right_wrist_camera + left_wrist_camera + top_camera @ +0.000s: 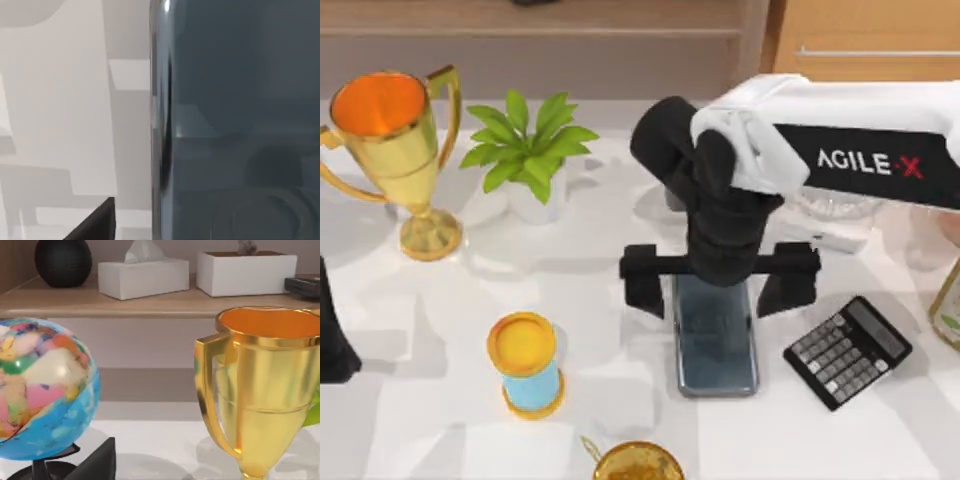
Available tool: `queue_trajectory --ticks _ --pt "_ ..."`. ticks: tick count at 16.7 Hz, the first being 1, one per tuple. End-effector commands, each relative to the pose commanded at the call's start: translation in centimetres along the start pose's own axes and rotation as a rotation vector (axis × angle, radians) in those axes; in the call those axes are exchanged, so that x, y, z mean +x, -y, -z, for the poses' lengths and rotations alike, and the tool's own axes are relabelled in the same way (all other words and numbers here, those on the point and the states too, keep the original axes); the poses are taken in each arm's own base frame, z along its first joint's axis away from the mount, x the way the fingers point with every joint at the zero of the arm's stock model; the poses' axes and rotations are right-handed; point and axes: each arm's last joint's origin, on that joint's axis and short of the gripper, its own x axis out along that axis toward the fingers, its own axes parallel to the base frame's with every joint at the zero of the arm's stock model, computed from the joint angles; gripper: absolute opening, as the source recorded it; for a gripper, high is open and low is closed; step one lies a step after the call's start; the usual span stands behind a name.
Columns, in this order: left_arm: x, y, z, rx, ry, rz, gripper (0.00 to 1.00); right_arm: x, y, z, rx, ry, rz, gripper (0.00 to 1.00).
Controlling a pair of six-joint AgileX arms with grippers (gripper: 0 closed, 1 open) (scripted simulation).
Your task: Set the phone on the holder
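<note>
Top view: our right arm reaches in from the right side, its white shell marked AGILE·X, and ends in a black wrist directly above the far end of the phone [717, 340]. Our right gripper [718, 285] has its two black fingers spread wide, one on each side of the phone's far end; we cannot tell whether either finger touches the slab. The jaws hold nothing.

The phone lies flat on the white table [420, 400], near the middle, with its long axis running from the near edge toward the far edge. It is a dark grey-blue glossy rectangle with rounded corners and a thin bright rim. In the right wrist view the phone's [240, 120] smooth reflective face and rounded metallic edge lie against the pale tabletop, with one black fingertip [95, 222] beside it.

Just right of the phone sits a black calculator [847, 351] with grey keys, turned at an angle. To the left stands an hourglass [528, 363] with yellow caps and a pale blue body. Farther left and back are a shiny gold trophy [395, 150] with an orange interior and a green leafy plant [525, 145] in a white pot.

Our left gripper [332, 340] is parked at the left edge of the table; we cannot tell its finger state. The left wrist view shows the trophy [265, 390] and a multicoloured globe [42, 390] on a black stand.
</note>
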Motion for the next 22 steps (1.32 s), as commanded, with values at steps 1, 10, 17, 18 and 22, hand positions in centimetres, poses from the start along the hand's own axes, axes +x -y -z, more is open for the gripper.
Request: queue_trajectory --ticks 1,10,17,18,22 --pt "0.0 0.0 0.0 0.0 0.0 0.0 1.0 1.1 0.0 0.0 0.0 0.001 -0.001 1.0" --pt "0.0 0.0 0.0 0.0 0.0 0.0 1.0 3.1 0.2 0.4 0.0 -0.008 0.007 0.77" --pt "0.0 0.0 0.0 0.0 0.0 0.0 1.0 3.1 0.2 0.4 0.0 -0.008 0.007 0.25" --pt "0.0 0.0 0.0 0.0 0.0 0.0 1.0 3.1 0.2 0.4 0.0 -0.008 0.007 0.17" --pt "0.0 0.0 0.0 0.0 0.0 0.0 1.0 3.1 0.2 0.4 0.0 -0.008 0.007 0.0"
